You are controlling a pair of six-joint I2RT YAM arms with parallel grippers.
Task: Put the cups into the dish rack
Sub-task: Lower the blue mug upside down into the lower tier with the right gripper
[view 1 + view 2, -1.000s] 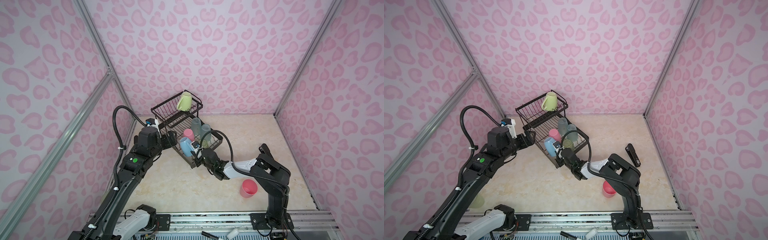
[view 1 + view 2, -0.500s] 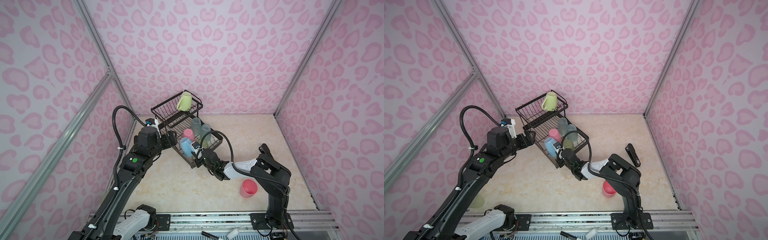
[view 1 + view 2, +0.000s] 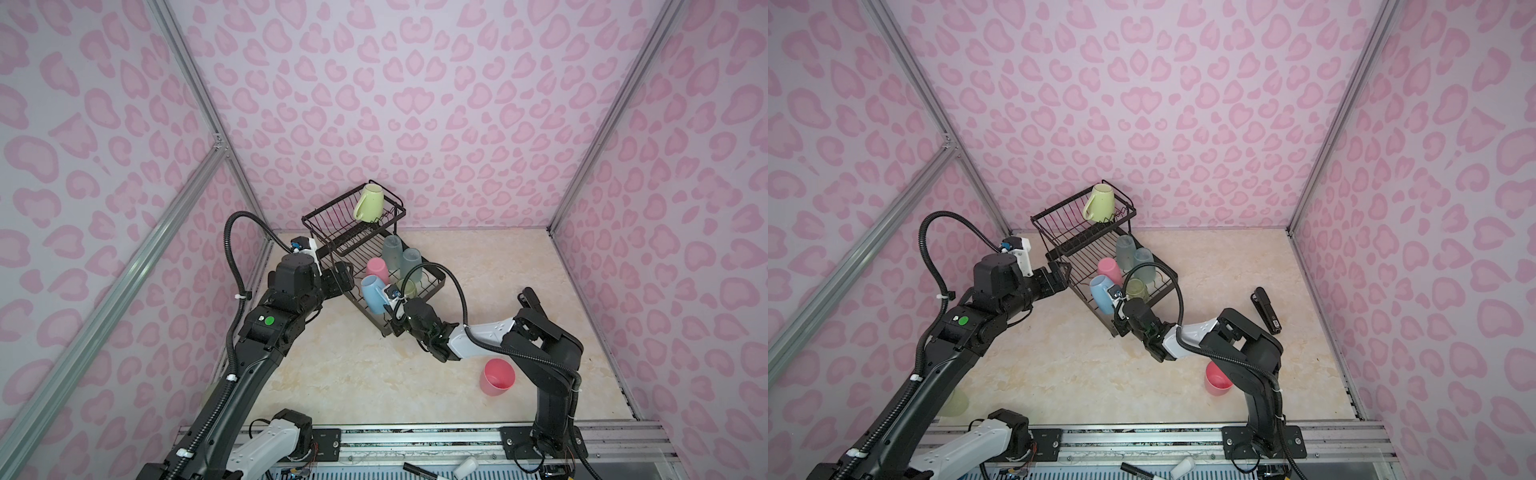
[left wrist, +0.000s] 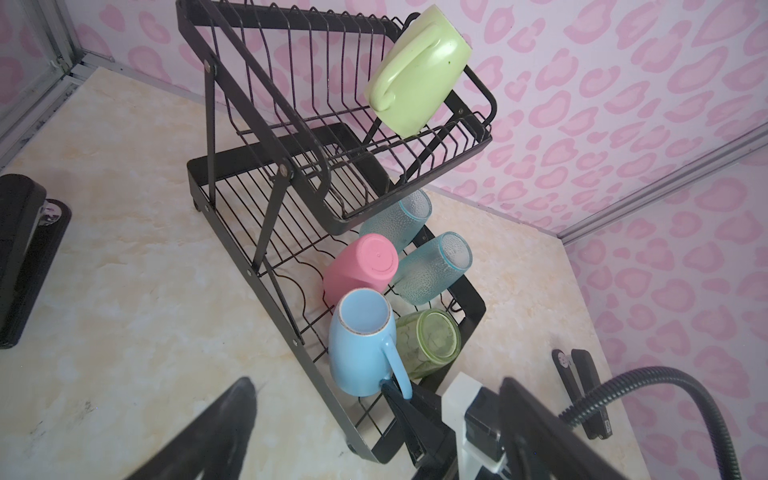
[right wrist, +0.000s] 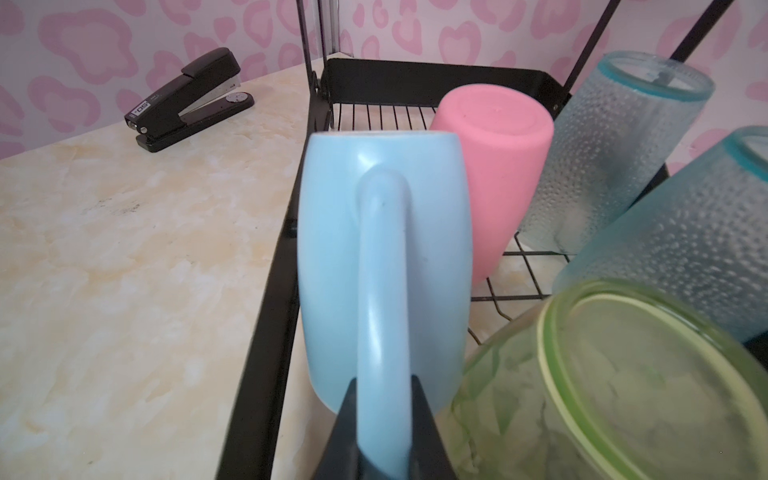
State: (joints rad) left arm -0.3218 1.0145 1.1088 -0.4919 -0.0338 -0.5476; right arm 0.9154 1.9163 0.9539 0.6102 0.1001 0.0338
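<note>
Handle of the light-blue mug (image 5: 332, 232) sits pinched in the right pincer (image 5: 383, 386), the mug standing mouth down in a front corner of the dish rack (image 5: 266, 332) lower tray. The left pincer (image 3: 1060, 272) hangs spread just beside the rack's left edge. The stapler (image 5: 191, 99) carries a white label too small to read. A green tumbler (image 3: 954, 403) on the surface (image 3: 353, 374) is half hidden by the left arm (image 3: 934, 374).

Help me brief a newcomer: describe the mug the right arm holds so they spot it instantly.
Find the black dish rack near the back wall, then the near corner of its lower tray. There is the light-blue mug, beside a pink cup and a green tumbler; like those upturned neighbours it is mouth-down, and the right tool pinches its handle.
</note>
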